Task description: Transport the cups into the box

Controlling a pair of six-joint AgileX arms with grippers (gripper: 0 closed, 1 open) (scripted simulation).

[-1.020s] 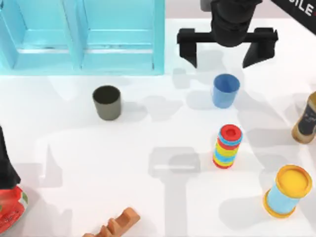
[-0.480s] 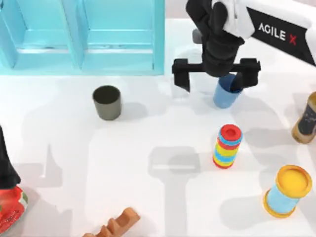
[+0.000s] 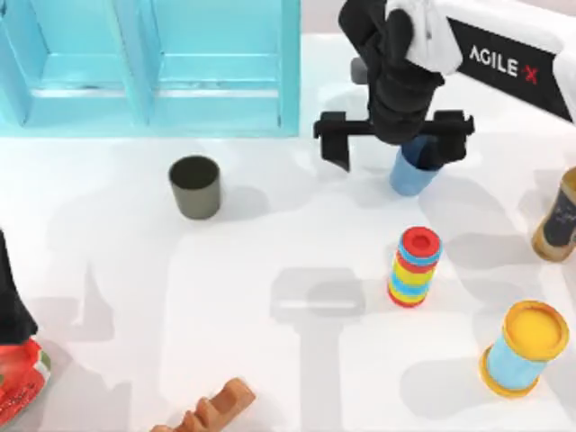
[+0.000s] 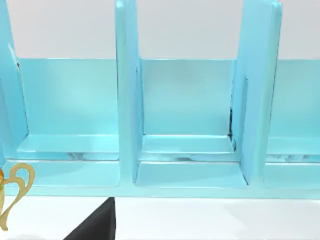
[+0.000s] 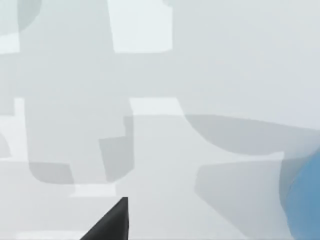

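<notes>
White table (image 3: 270,270) runs broad and bare through its middle, with open room between the two cups. Turquoise box (image 3: 148,67) stands at the far left edge, its compartments open toward the table. "AGILE X" reads on my right arm's black link. Right gripper (image 3: 392,144) hangs with fingers spread wide, one finger dipping at the blue cup (image 3: 412,173), the other well clear beside it; since half a second ago it has sunk slightly. Left arm sits parked at the near left edge. Rainbow ring stack (image 3: 414,266) stands near the blue cup; the dark grey-olive cup (image 3: 195,186) stands alone before the box.
</notes>
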